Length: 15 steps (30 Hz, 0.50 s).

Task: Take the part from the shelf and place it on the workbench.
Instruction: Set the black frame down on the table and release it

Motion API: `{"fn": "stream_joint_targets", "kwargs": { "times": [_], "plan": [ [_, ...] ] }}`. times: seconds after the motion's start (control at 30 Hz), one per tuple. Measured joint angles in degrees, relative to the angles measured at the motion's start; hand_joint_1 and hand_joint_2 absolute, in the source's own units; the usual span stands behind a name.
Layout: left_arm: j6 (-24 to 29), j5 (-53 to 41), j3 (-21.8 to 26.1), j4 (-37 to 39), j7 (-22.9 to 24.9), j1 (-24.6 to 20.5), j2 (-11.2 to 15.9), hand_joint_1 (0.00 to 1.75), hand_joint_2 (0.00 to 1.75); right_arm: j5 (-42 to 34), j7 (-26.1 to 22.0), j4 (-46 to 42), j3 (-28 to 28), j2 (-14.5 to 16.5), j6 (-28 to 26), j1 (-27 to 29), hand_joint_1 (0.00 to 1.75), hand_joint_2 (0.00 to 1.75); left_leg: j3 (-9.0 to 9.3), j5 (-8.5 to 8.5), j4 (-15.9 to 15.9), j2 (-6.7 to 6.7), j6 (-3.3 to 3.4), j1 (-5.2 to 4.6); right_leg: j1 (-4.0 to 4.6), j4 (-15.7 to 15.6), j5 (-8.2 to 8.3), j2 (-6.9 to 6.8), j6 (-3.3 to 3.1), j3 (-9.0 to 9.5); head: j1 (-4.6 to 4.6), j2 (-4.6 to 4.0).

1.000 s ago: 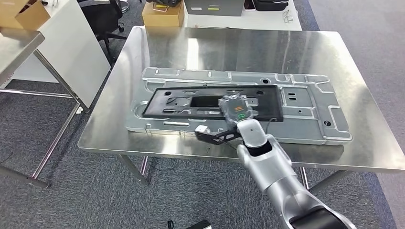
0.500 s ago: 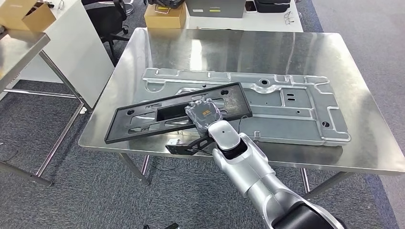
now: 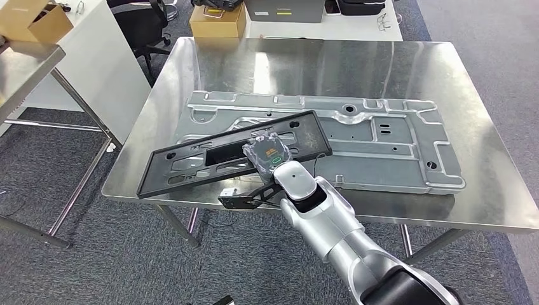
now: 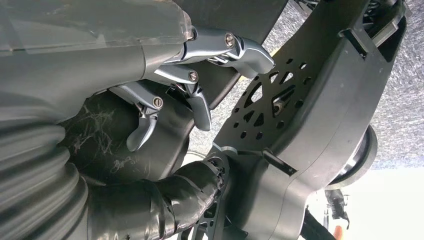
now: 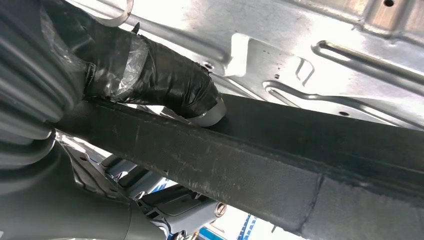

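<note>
Black, the long flat plastic frame part (image 3: 229, 152) lies tilted across the stamped grey metal panel (image 3: 388, 143) on the steel workbench (image 3: 356, 63). The right hand (image 3: 270, 152) grips the frame's near edge. The left hand (image 4: 200, 75) holds nothing, fingers apart.

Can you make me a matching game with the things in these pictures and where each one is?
Things:
1. long black plastic frame
2. large silver stamped metal panel
3. brown cardboard box
4. robot's right hand

Places:
A. on the floor beyond the steel table
B. gripping the frame's near edge
C. flat on the table
D. tilted, one end over the table's near left edge

Pairs: 1-D, 2-C, 3-A, 4-B
</note>
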Motion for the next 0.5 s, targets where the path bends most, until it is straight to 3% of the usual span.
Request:
{"fn": "stream_joint_targets", "kwargs": {
  "times": [0.5],
  "plan": [
    [0.1, 2.0, 0.8, -0.4, 0.1, 0.6, 0.6, 0.00, 1.75, -3.1, 4.3, 1.0, 2.5, -4.4, 1.3, -2.8, 1.75, 1.75, 0.00, 0.00, 0.0, 0.01, 0.00, 0.01, 0.01, 0.0, -0.01, -0.05, -0.04, 0.02, 0.00, 0.00]
  ]
}}
